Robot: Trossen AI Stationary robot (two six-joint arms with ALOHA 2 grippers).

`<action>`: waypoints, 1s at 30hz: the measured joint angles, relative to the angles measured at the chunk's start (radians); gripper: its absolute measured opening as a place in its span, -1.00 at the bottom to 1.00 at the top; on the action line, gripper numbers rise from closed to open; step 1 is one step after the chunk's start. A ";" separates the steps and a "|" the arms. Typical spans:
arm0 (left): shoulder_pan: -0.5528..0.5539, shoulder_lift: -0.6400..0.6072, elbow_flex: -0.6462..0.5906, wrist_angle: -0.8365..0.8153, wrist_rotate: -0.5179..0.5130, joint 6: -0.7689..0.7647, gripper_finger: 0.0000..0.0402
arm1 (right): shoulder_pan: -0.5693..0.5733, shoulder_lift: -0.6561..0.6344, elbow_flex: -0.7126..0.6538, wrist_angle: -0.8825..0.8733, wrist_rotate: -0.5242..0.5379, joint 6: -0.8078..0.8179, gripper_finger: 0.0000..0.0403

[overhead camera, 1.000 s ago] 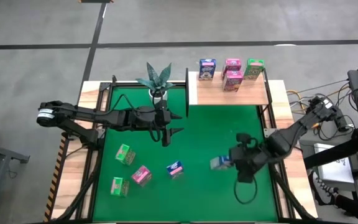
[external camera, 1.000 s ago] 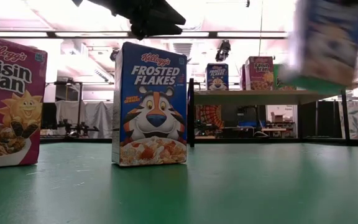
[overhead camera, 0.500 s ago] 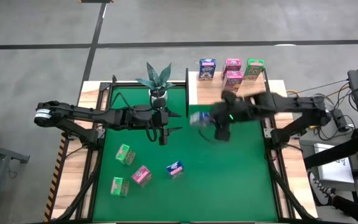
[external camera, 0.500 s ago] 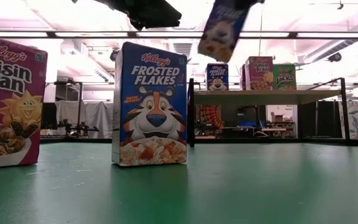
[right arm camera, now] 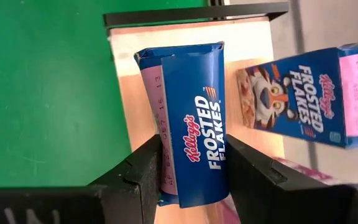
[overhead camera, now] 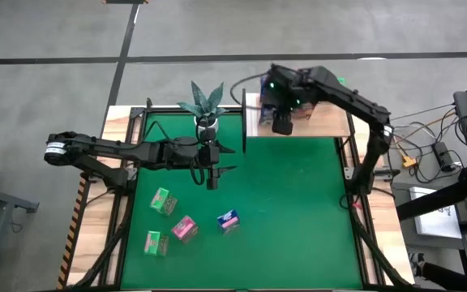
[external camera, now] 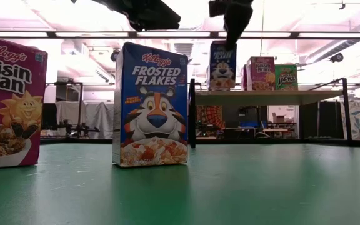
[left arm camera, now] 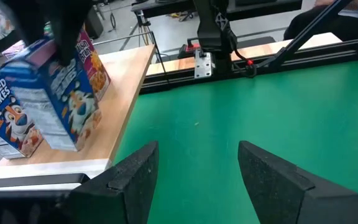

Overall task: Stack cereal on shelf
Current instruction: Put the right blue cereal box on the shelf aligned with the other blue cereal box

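High view: my right claw (overhead camera: 281,122) is clamped on a small blue cardboard cereal box (right arm camera: 191,149) over the light-wood shelf (overhead camera: 327,123); my left claw (overhead camera: 211,172) waits, fingers apart.

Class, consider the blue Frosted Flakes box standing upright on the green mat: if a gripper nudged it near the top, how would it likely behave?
The blue Frosted Flakes box stands tall on a narrow base, so it would probably tip rather than slide. Being thin cardboard, it likely dents if squeezed hard.
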State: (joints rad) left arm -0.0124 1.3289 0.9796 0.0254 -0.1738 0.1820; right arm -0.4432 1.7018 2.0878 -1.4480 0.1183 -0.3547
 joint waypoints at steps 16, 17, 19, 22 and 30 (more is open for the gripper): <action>0.000 0.000 -0.001 0.000 0.000 0.004 0.01 | -0.094 0.050 0.051 -0.010 -0.067 -0.050 -0.15; 0.000 0.000 -0.001 0.000 0.000 0.004 0.01 | -0.094 0.051 0.051 -0.006 -0.066 -0.050 -0.12; 0.000 0.000 -0.001 0.000 0.000 0.004 0.01 | -0.094 0.059 0.051 -0.003 -0.062 -0.049 -0.07; 0.000 0.000 -0.001 0.000 0.000 0.004 0.01 | -0.094 0.067 0.049 0.002 -0.035 -0.050 -0.03; 0.000 0.000 -0.001 0.000 0.000 0.004 0.01 | -0.094 0.036 0.058 0.010 -0.012 -0.024 -0.03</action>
State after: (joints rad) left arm -0.0124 1.3289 0.9791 0.0254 -0.1738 0.1860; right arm -0.5369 1.7382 2.1458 -1.4377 0.1064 -0.3787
